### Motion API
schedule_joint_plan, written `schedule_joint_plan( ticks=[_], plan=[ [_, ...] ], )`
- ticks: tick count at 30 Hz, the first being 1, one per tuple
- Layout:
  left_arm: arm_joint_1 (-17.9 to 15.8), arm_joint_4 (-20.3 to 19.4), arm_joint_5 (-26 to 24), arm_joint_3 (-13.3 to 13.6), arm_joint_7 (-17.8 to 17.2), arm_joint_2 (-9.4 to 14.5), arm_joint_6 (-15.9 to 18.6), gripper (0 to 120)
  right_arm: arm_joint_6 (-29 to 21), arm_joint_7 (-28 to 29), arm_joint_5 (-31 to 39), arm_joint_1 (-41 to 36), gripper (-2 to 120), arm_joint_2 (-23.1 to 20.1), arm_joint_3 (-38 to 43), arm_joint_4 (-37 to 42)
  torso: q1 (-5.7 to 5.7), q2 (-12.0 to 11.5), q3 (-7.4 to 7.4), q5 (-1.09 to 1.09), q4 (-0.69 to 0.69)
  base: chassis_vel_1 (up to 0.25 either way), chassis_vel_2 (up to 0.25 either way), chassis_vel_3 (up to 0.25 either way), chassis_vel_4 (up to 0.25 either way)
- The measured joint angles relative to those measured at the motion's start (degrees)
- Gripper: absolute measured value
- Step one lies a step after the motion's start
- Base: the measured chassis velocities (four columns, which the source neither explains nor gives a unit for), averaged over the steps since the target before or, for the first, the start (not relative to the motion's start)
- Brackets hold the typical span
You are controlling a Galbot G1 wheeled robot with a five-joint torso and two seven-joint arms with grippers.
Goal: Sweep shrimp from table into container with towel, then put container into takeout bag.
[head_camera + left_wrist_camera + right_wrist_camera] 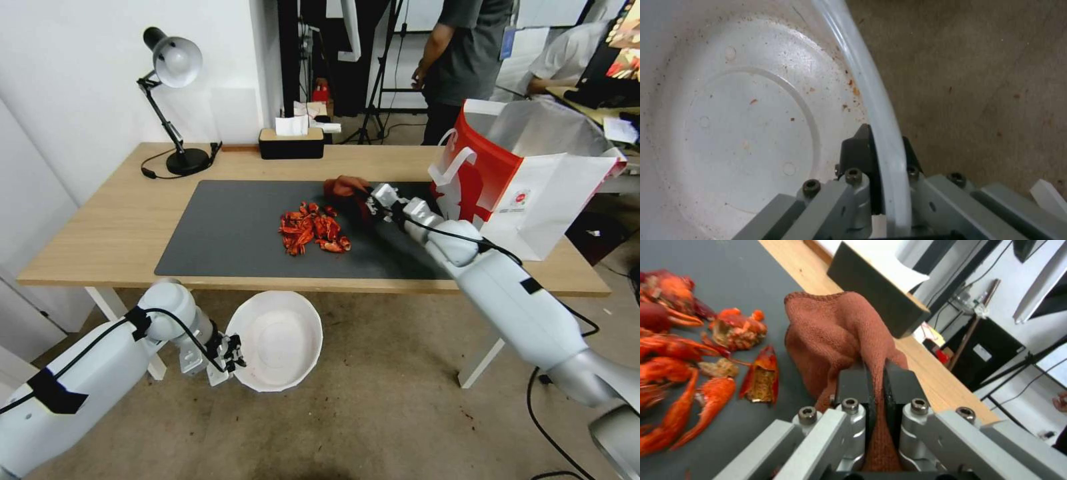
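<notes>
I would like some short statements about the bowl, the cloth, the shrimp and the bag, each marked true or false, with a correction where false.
1. The left gripper is shut on the rim of the container. True.
2. The container stands on the table. False: it is held below the table's front edge, above the floor.
3. The right gripper holds the towel pinched between its fingers. True.
4. The shrimp already lie inside the container. False: they lie in a pile on the dark mat; the container holds only specks.
5. The takeout bag lies flat on the floor. False: it stands open on the table's right end.
</notes>
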Motion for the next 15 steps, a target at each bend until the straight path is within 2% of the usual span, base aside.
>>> schedule_joint_plan(
  ticks=[9, 15],
  plan=[
    [-4.92, 4.07, -1.46, 3.73, 0.45, -1.96, -0.11, 0, -1.34, 1.65, -0.8, 0.68, 2, 1.59, -0.05, -2.64, 0.0, 0.0, -0.01, 0.0, -0.03, 0.0, 0.0, 0.0, 0.0],
    [-8.3, 3.83, -3.97, 5.77, 0.48, -1.9, 0.4, 0, -1.78, 0.64, -0.78, -0.01, 2, 1.17, -0.07, -2.8, 0.0, 0.0, -0.01, 0.02, -0.02, 0.0, 0.0, 0.0, 0.0]
  ],
)
